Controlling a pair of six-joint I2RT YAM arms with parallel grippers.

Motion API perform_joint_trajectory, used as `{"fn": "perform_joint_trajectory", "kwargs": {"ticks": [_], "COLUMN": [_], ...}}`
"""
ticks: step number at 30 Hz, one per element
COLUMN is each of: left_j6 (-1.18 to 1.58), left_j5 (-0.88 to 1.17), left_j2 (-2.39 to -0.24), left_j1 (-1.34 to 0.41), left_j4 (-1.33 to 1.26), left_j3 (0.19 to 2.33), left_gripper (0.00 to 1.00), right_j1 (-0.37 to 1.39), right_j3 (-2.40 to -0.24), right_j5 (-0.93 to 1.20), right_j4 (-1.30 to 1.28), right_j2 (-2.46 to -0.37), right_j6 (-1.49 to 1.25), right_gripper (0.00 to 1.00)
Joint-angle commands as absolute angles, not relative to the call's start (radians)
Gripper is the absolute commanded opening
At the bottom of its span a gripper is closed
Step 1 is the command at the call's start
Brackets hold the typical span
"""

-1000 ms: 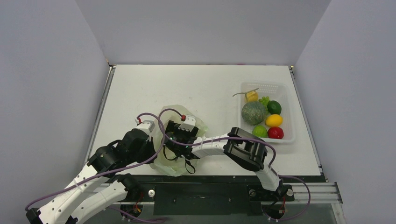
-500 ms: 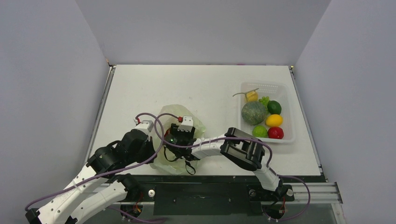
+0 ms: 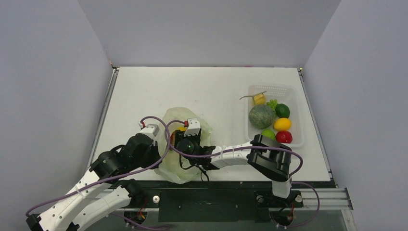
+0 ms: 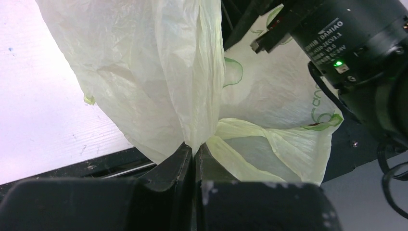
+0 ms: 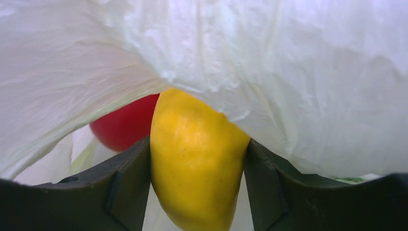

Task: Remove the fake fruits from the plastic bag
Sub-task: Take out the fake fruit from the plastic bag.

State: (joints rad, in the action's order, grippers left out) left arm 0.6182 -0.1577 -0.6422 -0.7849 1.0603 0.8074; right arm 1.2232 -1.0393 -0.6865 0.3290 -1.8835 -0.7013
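Note:
The pale green plastic bag [image 3: 174, 169] lies near the table's front edge, left of centre. My left gripper [image 4: 195, 153] is shut on a fold of the bag [image 4: 159, 72] at its left side. My right gripper [image 5: 197, 159] is inside the bag's mouth, shut on a yellow fake fruit [image 5: 195, 159]. A red fake fruit [image 5: 124, 126] lies behind it, partly hidden by the bag film. In the top view the right gripper [image 3: 183, 132] is mostly hidden by its wrist; a bit of yellow and red shows there.
A white mesh basket [image 3: 295, 102] at the right holds a large mottled melon [image 3: 261, 116], a small yellow pear, and green, yellow and red fruits. The right arm's forearm [image 3: 231, 155] lies low along the table's front edge.
The right arm has swung its elbow to the right and the wrist has shifted slightly back at the bag's mouth. The bag has hardly changed shape. The left arm has hardly moved.

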Motion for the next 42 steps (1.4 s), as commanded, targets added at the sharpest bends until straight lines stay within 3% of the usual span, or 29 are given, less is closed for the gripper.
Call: {"fn": "perform_joint_trajectory", "kwargs": {"ticks": [1,7,16,25,32,38,42], "left_j6": [0.631,0.635,0.636,0.635,0.635,0.635,0.634], "left_j5": [-0.184,-0.191,-0.197,-0.195,-0.194,-0.194,-0.193], "left_j2": [-0.633,-0.618,-0.624,-0.627,-0.636,-0.633,-0.635], "left_j1": [-0.792,-0.792,-0.795,-0.798,-0.8,-0.802,-0.804], "left_j4": [1.037,1.038,1.038,1.037,1.037,1.036,1.035], "left_j3": [0.814,0.815,0.813,0.813,0.813,0.813,0.813], "left_gripper": [0.0,0.0,0.0,0.0,0.0,0.0,0.0], "right_j1": [1.21,1.206,1.178,1.176,1.153,0.991,0.753], "right_j3": [-0.992,-0.881,-0.739,-0.662,-0.573,-0.554,-0.624], "right_j5": [-0.489,-0.154,0.131,0.018,-0.287,-0.521,-0.625], "right_j4": [0.399,0.529,0.652,0.429,0.33,0.271,0.131], "right_j2": [-1.789,-1.741,-1.58,-1.246,-0.969,-0.862,-0.886], "right_j6": [-0.627,-0.568,-0.513,-0.367,-0.258,-0.339,-0.491], "right_gripper": [0.0,0.0,0.0,0.0,0.0,0.0,0.0]}}
